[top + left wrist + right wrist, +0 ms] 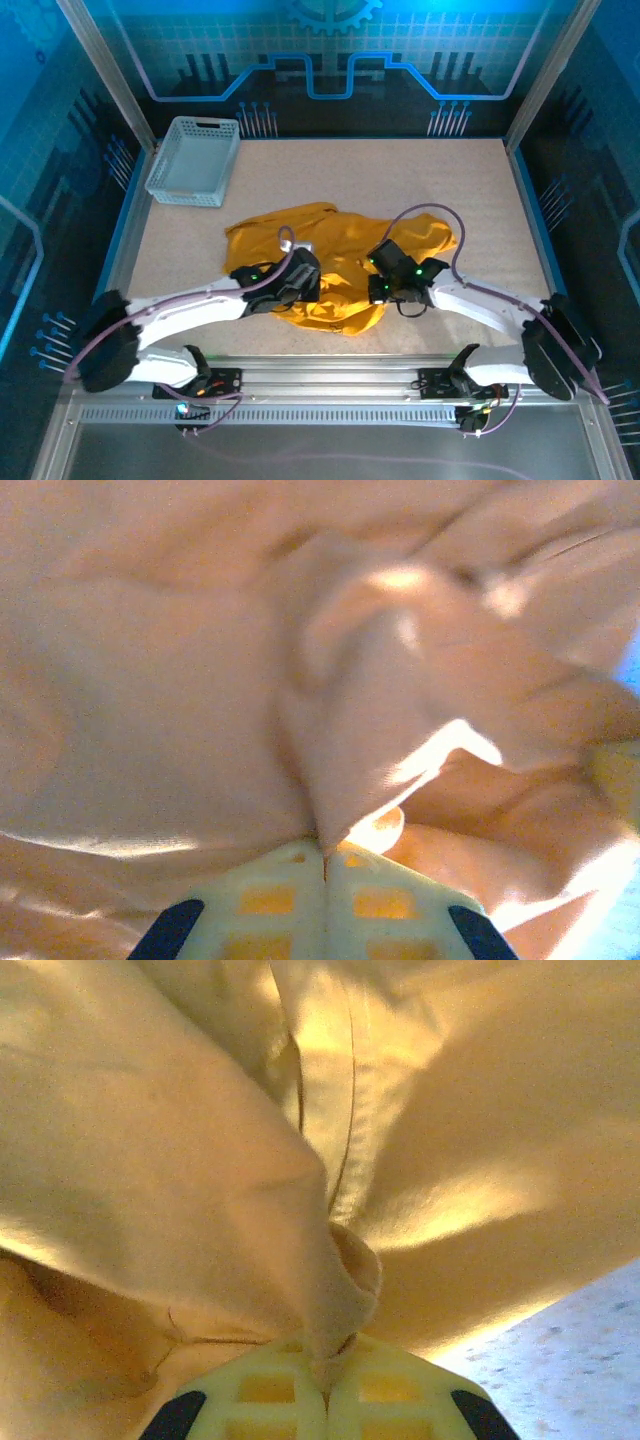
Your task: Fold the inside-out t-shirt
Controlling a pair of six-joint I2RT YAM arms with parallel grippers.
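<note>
Surface: pale and speckled (420, 180), set inside a blue-lit enclosure, with a light grey basket (193, 160) at its far left corner.
Shirt: the inside-out t-shirt (335, 245) lies in a crumpled mustard heap near the basket but apart from it, on the basket's near-right side.
Left pincer: my left pincer (325, 860) is closed on a raised ridge of the shirt's cloth, on the side of the heap closer to the basket.
Right pincer: my right pincer (325, 1365) is closed on a bunched fold with a seam running into it, on the side of the heap farther from the basket. A strip of bare surface shows just past the cloth.
Done so far: I have a pinch on each side, and that is all. No flat panel or clean crease shows anywhere.
Unclear: I cannot tell sleeves, hem or collar apart in this bundle, and I see no print.
Left to do: by my judgement nearly everything. The heap has to be lifted and spread flat, then folded.
Progress: very early.
</note>
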